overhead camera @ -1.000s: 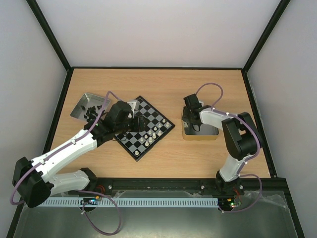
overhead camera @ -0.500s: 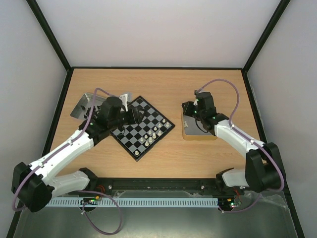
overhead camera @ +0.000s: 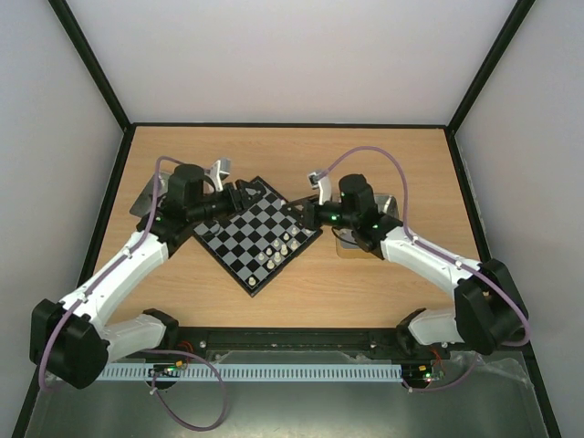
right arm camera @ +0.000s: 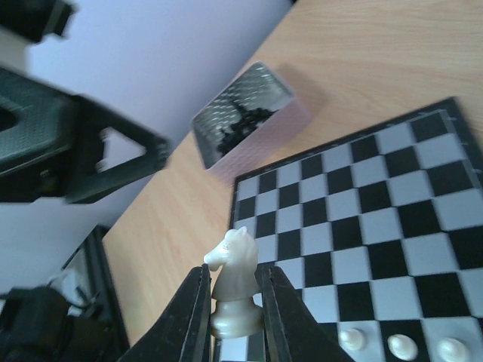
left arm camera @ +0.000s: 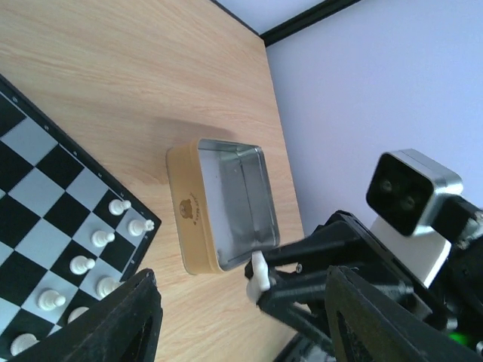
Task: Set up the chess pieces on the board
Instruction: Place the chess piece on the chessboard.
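The board (overhead camera: pixel 239 246) lies turned like a diamond, its black and grey checks in the middle left of the table. Several white chess pieces (overhead camera: pixel 284 245) stand along its lower right side, seen as pawns (left arm camera: pixel 98 238) in the left wrist view. My right gripper (overhead camera: pixel 305 215) hangs at the board's right corner, shut on a white knight (right arm camera: pixel 239 280) held upright between its fingers. My left gripper (overhead camera: pixel 244 193) is above the board's top corner. It is open, and its dark fingers (left arm camera: pixel 134 317) hold nothing.
A tan tin (overhead camera: pixel 369 245) with a bare metal inside (left arm camera: pixel 234 197) sits right of the board, partly under the right arm. A metal tray (right arm camera: pixel 243 121) holding black pieces lies left of the board (overhead camera: pixel 144 197). Black frame rails border the table.
The right arm has swung left from the tan tin to the board's right corner, carrying the knight. The left gripper has drawn back from over the board to its top corner and opened wider.
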`<move>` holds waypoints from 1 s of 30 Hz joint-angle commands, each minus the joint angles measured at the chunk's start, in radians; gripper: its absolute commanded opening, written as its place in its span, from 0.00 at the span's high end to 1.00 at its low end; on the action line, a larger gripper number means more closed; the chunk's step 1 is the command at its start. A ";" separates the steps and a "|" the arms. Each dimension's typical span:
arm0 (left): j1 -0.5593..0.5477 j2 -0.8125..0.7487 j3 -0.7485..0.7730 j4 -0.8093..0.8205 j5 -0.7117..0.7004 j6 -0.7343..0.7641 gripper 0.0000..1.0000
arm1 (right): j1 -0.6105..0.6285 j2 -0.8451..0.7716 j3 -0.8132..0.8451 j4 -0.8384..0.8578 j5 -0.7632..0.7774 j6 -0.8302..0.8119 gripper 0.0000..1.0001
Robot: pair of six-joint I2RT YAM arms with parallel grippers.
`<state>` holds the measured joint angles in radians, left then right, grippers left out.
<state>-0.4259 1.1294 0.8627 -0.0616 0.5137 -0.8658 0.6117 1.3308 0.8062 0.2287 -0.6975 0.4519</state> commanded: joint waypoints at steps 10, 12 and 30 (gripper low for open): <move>0.032 0.104 -0.018 -0.041 0.336 0.002 0.53 | 0.079 0.058 0.099 -0.010 -0.099 -0.188 0.87; 0.031 0.105 -0.023 -0.027 0.351 -0.009 0.59 | 0.081 0.064 0.106 -0.023 -0.099 -0.196 0.87; 0.030 0.087 -0.029 -0.093 0.246 0.072 0.98 | 0.091 0.067 0.133 -0.134 -0.010 -0.237 0.45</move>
<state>-0.3943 1.2453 0.8383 -0.0708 0.8417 -0.8814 0.6960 1.4094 0.8989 0.1516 -0.7654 0.2481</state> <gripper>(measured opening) 0.063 0.462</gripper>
